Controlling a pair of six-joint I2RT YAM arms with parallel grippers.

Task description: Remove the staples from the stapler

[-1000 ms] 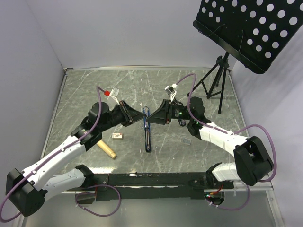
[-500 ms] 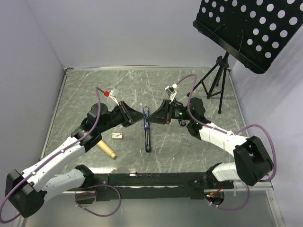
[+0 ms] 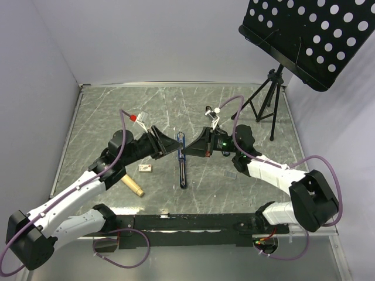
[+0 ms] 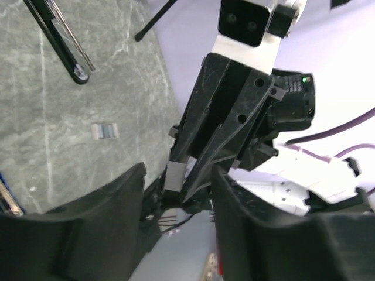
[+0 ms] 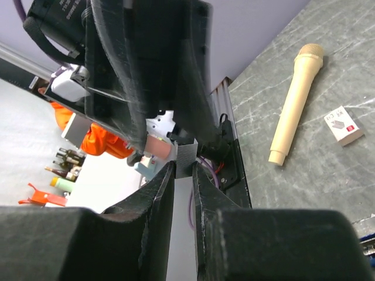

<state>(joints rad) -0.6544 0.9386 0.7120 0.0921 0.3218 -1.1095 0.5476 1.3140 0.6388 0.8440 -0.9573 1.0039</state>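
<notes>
The stapler lies opened out on the table, a long black bar with a blue end; it also shows in the left wrist view. My right gripper hovers above its far end, shut on a small grey strip of staples, which also shows in the left wrist view. My left gripper faces it tip to tip, open and empty. Another strip of staples lies on the table to the right of the stapler.
A tan wooden microphone and a small tan-and-white box lie left of the stapler; both show in the right wrist view. A black music stand's tripod stands at the back right.
Both grippers have shifted only slightly above the stapler's far end; the right gripper has edged a little lower and to the right. The stapler has not moved.
</notes>
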